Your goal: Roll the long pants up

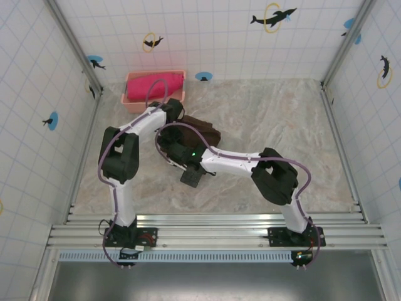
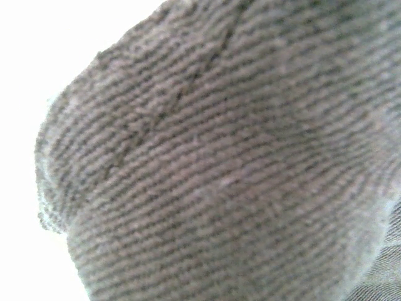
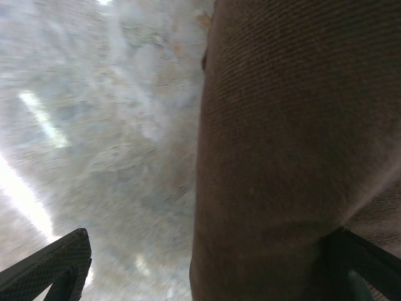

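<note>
Lying toward the far left of the marble-patterned table [image 1: 282, 125], the long pants [image 1: 203, 130] are gathered into a compact dark brown bundle, near a pink basket [image 1: 128, 99] that sits against the back wall and holds a bright pink-red cloth [image 1: 156, 83]. Both arms bend inward and meet at this bundle. The left gripper [image 1: 174, 114] is at the bundle's far left end, in front of the basket. Its wrist camera is pressed so close that ribbed brown fabric covers nearly the whole view, and I cannot tell whether its fingers are spread or closed, or whether they pinch anything. The right gripper [image 3: 210, 238] comes in from the near side with its fingers [image 3: 59, 266] spread wide. In the right wrist view one finger stands over bare table, clear of the cloth, while the other sits at the lower right against a thick rounded fold of the pants that rises between them. The fold fills the right half of that view, with blurred tabletop showing to its left.
</note>
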{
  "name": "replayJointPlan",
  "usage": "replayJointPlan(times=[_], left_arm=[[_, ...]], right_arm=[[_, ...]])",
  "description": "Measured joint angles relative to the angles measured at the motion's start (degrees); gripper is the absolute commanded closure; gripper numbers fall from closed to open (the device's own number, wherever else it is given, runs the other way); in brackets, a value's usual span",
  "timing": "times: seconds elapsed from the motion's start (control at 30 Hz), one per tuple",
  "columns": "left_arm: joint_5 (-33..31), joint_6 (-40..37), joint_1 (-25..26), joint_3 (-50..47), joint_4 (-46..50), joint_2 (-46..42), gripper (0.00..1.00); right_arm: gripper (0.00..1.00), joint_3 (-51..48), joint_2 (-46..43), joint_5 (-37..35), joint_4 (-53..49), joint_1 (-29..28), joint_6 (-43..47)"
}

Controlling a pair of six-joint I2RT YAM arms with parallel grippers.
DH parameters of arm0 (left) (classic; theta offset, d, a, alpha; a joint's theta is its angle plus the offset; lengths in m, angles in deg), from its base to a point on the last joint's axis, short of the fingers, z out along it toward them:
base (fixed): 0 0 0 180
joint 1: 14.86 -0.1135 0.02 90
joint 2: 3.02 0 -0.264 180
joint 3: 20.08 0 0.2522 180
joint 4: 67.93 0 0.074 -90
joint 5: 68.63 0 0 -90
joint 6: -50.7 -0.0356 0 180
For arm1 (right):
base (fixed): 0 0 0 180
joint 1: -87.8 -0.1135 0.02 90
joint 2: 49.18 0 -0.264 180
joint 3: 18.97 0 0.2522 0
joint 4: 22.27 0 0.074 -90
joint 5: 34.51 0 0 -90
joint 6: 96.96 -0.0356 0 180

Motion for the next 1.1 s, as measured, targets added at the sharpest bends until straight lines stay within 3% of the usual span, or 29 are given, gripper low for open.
replayJointPlan(times=[0.07, 0.1, 0.17, 0.3, 0.37, 0.4, 0.5, 0.53, 0.63, 0.67, 0.77, 0.93, 1.1], left_arm=[[0.0, 0.3, 0.1, 0.0, 0.1, 0.1, 1.00], [0.0, 0.3, 0.1, 0.0, 0.1, 0.1, 1.00], [0.0, 0.4, 0.1, 0.0, 0.1, 0.1, 1.00], [0.0, 0.7, 0.3, -0.3, -0.2, -0.1, 1.00], [0.0, 0.9, 0.3, -0.9, -0.7, -0.5, 1.00], [0.0, 0.9, 0.3, -1.1, -0.9, -0.6, 1.00], [0.0, 0.7, 0.3, -2.1, -1.8, -1.2, 1.00], [0.0, 0.2, 0.3, -2.6, -2.4, -1.6, 0.90], [0.1, -2.2, 0.3, -6.3, -5.9, -4.2, 0.17], [0.1, -3.3, 0.3, -8.8, -7.5, -5.6, 0.03], [-0.1, -5.5, -0.2, -15.9, -12.4, -10.5, 0.02], [-0.5, -9.1, -1.1, -22.3, -18.3, -18.6, 0.03], [-1.7, -9.4, -1.5, -29.0, -23.4, -30.6, 0.02]], right_arm=[[0.15, -0.5, 0.8, -3.1, 1.6, -0.1, 0.3], [0.30, -0.7, 1.1, -4.5, 2.2, -0.1, 0.2], [0.71, -0.9, 1.8, -7.9, 3.4, -0.2, 0.6], [0.73, -2.2, 2.2, -12.2, 6.0, -0.7, 0.9], [0.85, -3.7, 2.2, -14.4, 7.9, -1.4, 1.3], [0.99, -4.4, 2.1, -15.1, 8.9, -1.7, 1.4], [1.00, -5.9, 1.8, -16.3, 11.0, -1.8, 1.9], [1.00, -6.1, 1.7, -16.2, 11.3, -1.7, 2.0], [1.00, -6.9, 0.9, -14.1, 12.0, -1.1, 2.7], [1.00, -7.1, 0.4, -12.4, 12.0, -0.4, 3.0], [1.00, -7.1, -1.0, -5.0, 11.0, 2.7, 3.7], [1.00, -4.3, -2.1, 14.2, 7.1, 11.1, 5.8], [1.00, -2.4, -1.5, 25.7, 4.4, 16.0, 7.2]])
